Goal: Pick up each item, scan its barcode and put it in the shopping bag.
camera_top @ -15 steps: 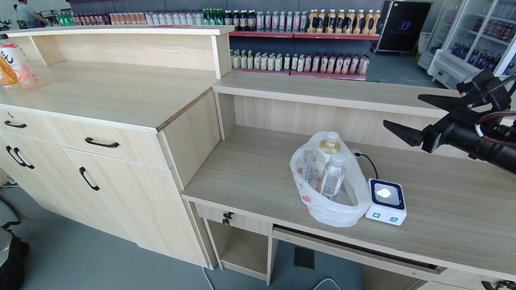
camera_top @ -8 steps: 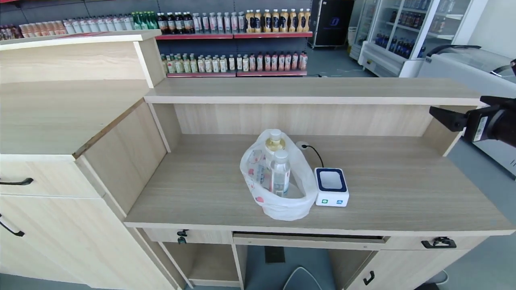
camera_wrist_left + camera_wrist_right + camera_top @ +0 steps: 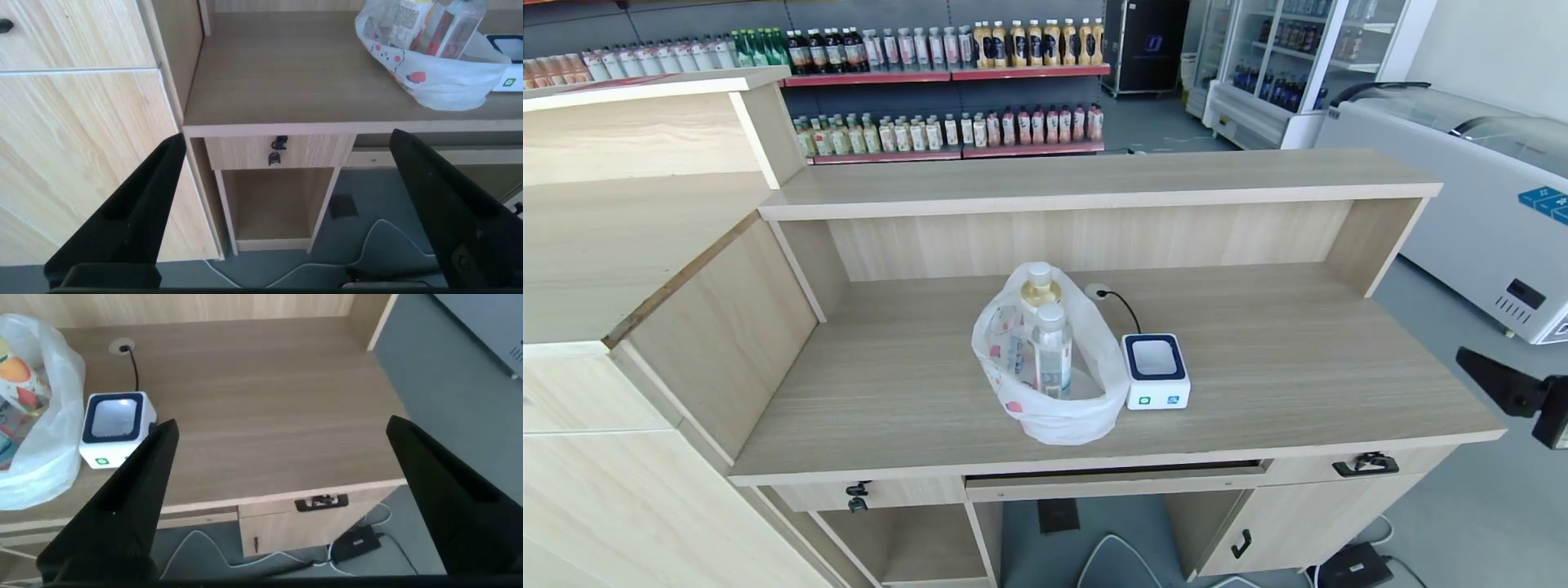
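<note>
A white plastic shopping bag [image 3: 1045, 400] stands on the lower wooden counter [image 3: 1298, 367]. Two capped bottles stand upright in it: a yellowish one [image 3: 1037, 292] and a clear one [image 3: 1052, 351]. The white barcode scanner [image 3: 1156, 371] touches the bag's right side. My right gripper [image 3: 278, 498] is open and holds nothing, off the counter's right end; one of its fingers [image 3: 1499, 384] shows there. My left gripper [image 3: 282, 220] is open and holds nothing, low in front of the counter's left part, with the bag [image 3: 441, 57] beyond it. The right wrist view shows the bag [image 3: 37, 449] and the scanner [image 3: 114, 425].
A raised ledge [image 3: 1094, 175] runs along the counter's back. A taller counter [image 3: 629, 245] adjoins on the left. The scanner's cable [image 3: 1123, 306] goes to a hole behind it. A chest freezer [image 3: 1462, 204] stands to the right, and shelves of drinks [image 3: 931, 49] lie behind.
The head camera has swung right, so the whole scene has shifted left. My right arm has moved sideways from above the counter to its right end. Bag, bottles and scanner have stayed put.
</note>
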`<state>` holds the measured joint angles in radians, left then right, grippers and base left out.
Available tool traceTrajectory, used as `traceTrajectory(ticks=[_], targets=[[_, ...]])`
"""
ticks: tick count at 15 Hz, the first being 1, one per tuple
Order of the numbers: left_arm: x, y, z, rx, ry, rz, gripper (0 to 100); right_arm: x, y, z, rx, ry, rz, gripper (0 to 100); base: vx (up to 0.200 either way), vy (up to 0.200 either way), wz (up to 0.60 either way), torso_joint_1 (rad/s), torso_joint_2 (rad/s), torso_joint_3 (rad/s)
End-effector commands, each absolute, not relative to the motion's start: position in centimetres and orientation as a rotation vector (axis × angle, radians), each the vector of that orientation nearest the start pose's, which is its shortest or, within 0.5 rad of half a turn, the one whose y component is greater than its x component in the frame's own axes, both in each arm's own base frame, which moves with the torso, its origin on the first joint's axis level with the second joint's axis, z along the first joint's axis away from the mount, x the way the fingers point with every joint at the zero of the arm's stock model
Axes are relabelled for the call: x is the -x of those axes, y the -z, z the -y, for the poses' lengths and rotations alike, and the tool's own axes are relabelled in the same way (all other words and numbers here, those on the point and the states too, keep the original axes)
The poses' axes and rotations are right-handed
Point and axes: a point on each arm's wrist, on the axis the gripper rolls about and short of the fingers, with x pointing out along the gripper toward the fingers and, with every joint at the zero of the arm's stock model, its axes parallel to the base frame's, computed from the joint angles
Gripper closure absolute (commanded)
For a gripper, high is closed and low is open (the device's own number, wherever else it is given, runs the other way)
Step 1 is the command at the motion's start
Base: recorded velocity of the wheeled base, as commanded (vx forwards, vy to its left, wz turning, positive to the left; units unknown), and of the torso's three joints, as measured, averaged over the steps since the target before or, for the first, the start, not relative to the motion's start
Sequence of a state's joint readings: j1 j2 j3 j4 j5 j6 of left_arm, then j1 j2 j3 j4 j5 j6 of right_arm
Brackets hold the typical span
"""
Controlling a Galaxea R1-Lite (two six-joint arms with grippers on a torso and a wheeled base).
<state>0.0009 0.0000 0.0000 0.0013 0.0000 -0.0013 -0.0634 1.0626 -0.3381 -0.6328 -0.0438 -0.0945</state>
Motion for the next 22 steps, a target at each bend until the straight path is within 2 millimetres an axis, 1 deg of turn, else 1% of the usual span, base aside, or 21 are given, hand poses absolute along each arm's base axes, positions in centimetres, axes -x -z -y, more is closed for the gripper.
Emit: traceTrajectory(ticks=[1, 2, 3, 4, 5, 7, 8, 9, 10, 11, 13, 22], targets=[[2.3, -7.5, 0.0, 0.002, -0.002, -0.003, 0, -7.1, -15.8, 0.6, 0.08, 0.121, -0.036, 0, 0.0, 0.0, 0.0, 0.0, 0.0, 0.0], [2.3, -7.5, 0.0, 0.002, -0.002, -0.003, 0, -5.7, -14.3, 0.4, 0.06, 0.102, -0.032, 0, 0.0, 0.0, 0.0, 0.0, 0.0, 0.0], [2.3, -7.5, 0.0, 0.002, -0.002, -0.003, 0, -4.6, -13.5, 0.2, 0.052, 0.071, -0.003, 0, 0.0, 0.0, 0.0, 0.0, 0.0, 0.0], [2.3, -7.5, 0.0, 0.002, -0.002, -0.003, 0, -3.6, -12.9, 0.1, 0.049, 0.057, -0.011, 0, 0.0, 0.0, 0.0, 0.0, 0.0, 0.0], [2.3, -7.5, 0.0, 0.002, -0.002, -0.003, 0, -2.3, -11.9, 0.1, 0.037, 0.047, -0.039, 0, 0.0, 0.0, 0.0, 0.0, 0.0, 0.0], [2.3, -7.5, 0.0, 0.002, -0.002, -0.003, 0, -0.5, -10.3, 0.1, -0.007, 0.04, -0.06, 0, 0.0, 0.0, 0.0, 0.0, 0.0, 0.0], [2.3, -7.5, 0.0, 0.002, -0.002, -0.003, 0, 0.2, -9.5, 0.1, -0.007, 0.04, -0.073, 0, 0.0, 0.0, 0.0, 0.0, 0.0, 0.0], [2.3, -7.5, 0.0, 0.002, -0.002, -0.003, 0, 0.5, -9.2, 0.1, -0.007, 0.042, -0.07, 0, 0.0, 0.0, 0.0, 0.0, 0.0, 0.0], [2.3, -7.5, 0.0, 0.002, -0.002, -0.003, 0, 1.4, -8.4, 0.1, -0.002, 0.049, -0.051, 0, 0.0, 0.0, 0.0, 0.0, 0.0, 0.0], [2.3, -7.5, 0.0, 0.002, -0.002, -0.003, 0, 1.9, -7.6, 0.1, -0.008, 0.057, -0.067, 0, 0.0, 0.0, 0.0, 0.0, 0.0, 0.0], [2.3, -7.5, 0.0, 0.002, -0.002, -0.003, 0, 2.3, -7.5, 0.1, -0.012, 0.038, -0.009, 0, 0.0, 0.0, 0.0, 0.0, 0.0, 0.0], [2.3, -7.5, 0.0, 0.002, -0.002, -0.003, 0, 2.3, -7.5, 0.1, -0.038, 0.039, -0.008, 0, 0.0, 0.0, 0.0, 0.0, 0.0, 0.0]])
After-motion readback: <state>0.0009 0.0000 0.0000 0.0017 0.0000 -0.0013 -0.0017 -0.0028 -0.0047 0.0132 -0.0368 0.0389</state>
